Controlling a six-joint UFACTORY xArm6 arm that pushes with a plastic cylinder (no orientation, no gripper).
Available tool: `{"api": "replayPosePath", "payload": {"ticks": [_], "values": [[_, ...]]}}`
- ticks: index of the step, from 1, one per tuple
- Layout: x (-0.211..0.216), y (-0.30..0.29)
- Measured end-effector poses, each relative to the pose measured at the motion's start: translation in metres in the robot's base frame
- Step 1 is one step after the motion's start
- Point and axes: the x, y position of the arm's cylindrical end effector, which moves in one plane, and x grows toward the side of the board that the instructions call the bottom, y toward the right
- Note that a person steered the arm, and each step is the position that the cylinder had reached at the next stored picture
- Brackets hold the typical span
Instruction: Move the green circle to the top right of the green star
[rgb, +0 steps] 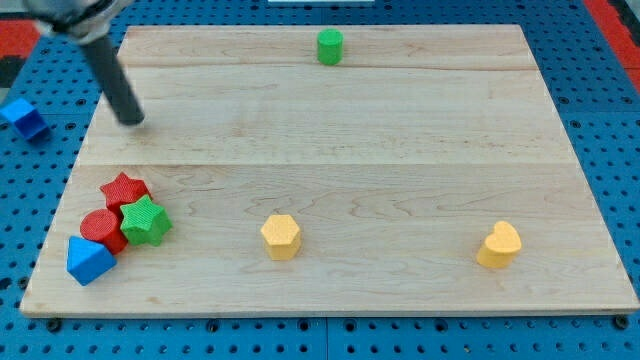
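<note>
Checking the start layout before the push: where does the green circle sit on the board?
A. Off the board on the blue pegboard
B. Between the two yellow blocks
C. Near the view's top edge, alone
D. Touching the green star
C: the green circle stands alone near the board's top edge, far from the green star at lower left.
</note>
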Motion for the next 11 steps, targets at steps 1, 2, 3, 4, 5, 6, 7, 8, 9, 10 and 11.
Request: {"api": "replayPosePath", "payload": {"ticks": [1, 2, 3, 4, 5, 6, 7, 8, 9, 10, 11], "values": [[-0.1, 0.067], [-0.144, 0.135], [-0.12, 0.216], [-0.132, 0.288], [-0.117, 0.338], [-0.049, 0.289], [-0.032, 0.224], [-0.072, 0.253], [-0.051, 0.208], [0.051, 0.129], [0.069, 0.146]]}}
